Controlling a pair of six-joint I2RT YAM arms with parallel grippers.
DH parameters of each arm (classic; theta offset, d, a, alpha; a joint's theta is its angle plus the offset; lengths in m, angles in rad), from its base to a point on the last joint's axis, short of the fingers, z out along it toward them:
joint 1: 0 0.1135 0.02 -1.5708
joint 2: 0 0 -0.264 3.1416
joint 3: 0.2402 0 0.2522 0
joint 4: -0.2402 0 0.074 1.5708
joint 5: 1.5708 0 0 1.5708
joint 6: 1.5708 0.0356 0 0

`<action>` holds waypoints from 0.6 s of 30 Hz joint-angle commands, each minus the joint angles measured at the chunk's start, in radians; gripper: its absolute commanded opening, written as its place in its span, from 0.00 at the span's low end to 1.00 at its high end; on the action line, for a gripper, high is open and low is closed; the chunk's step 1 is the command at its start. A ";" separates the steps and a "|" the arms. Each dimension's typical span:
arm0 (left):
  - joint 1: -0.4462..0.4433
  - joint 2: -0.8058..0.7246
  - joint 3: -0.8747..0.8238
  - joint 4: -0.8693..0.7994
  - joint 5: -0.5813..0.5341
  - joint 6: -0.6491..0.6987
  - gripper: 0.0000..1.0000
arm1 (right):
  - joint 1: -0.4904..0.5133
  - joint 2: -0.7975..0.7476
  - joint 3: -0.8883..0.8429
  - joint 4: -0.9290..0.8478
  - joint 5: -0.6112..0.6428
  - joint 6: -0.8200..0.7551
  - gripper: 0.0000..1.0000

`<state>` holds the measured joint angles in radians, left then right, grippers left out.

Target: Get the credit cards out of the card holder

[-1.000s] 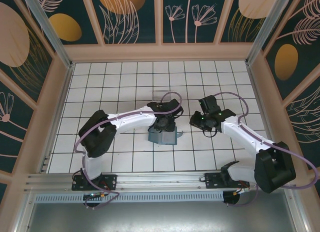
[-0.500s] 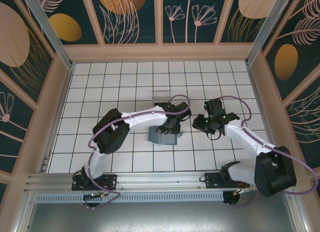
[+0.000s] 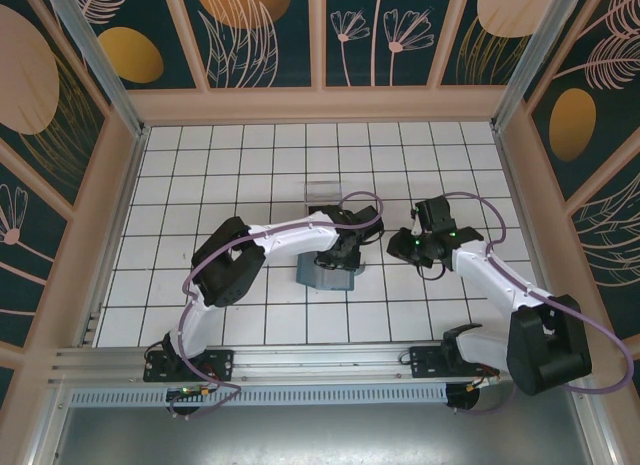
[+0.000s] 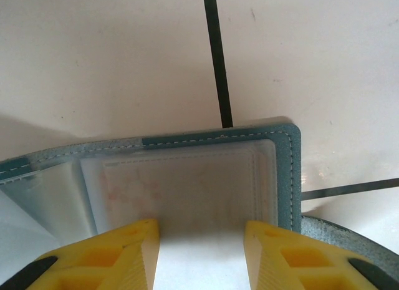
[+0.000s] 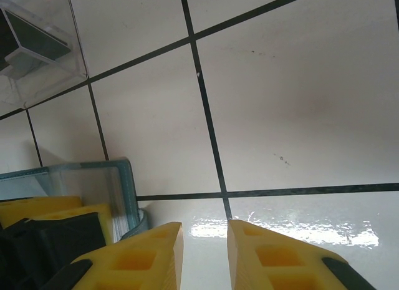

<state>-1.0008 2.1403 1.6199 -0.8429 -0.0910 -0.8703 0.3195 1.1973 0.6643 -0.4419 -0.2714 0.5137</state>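
Robot test cell, lab-type setting. Enclosed tabletop [image 3: 200, 185] of white tiles with a black grid. Bare aluminium posts [image 3: 92, 57] stand at the back corners. A slotted aluminium rail [image 3: 320, 357] runs along the near edge and carries two white robot arms [image 3: 290, 235] trailing purple cables [image 3: 462, 196]. The walls [image 3: 265, 30] are printed panels, teal with leaf and flower motifs, wood-framed.

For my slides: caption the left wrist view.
Yellow fingers of the left gripper at the teal card holder with its clear pocket.

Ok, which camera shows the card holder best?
Left wrist: the card holder lies close up, stitched teal edge and clear pocket sharp, ahead of the left end effector. Top external shows a small teal patch partly under the left arm; right wrist catches one corner.
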 commanded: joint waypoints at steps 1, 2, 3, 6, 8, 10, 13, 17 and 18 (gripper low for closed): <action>-0.005 0.032 -0.015 -0.031 0.000 -0.012 0.39 | -0.009 -0.011 -0.023 0.011 -0.017 -0.018 0.26; -0.004 0.031 -0.020 -0.031 0.002 -0.011 0.38 | -0.009 -0.013 -0.023 0.011 -0.017 -0.017 0.26; -0.003 0.030 -0.021 -0.031 0.002 -0.010 0.37 | -0.009 -0.014 -0.023 0.010 -0.017 -0.017 0.26; -0.003 0.017 -0.037 0.003 0.002 -0.010 0.32 | -0.008 -0.016 -0.022 0.007 -0.018 -0.014 0.26; -0.003 0.008 -0.049 0.015 0.004 -0.010 0.29 | -0.009 -0.021 -0.022 0.005 -0.021 -0.012 0.26; -0.003 -0.006 -0.059 0.024 0.000 -0.013 0.26 | -0.009 -0.022 -0.020 0.001 -0.023 -0.010 0.26; -0.004 -0.039 -0.072 0.037 -0.026 -0.014 0.23 | -0.001 -0.021 -0.009 -0.006 -0.028 -0.011 0.26; 0.001 -0.093 -0.105 0.092 -0.013 -0.009 0.20 | 0.030 -0.014 0.012 -0.018 -0.017 -0.003 0.26; 0.005 -0.108 -0.120 0.116 0.002 -0.010 0.20 | 0.037 -0.010 0.015 -0.018 -0.018 0.001 0.26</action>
<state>-1.0008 2.0857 1.5368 -0.7662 -0.0944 -0.8700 0.3355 1.1973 0.6521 -0.4446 -0.2867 0.5102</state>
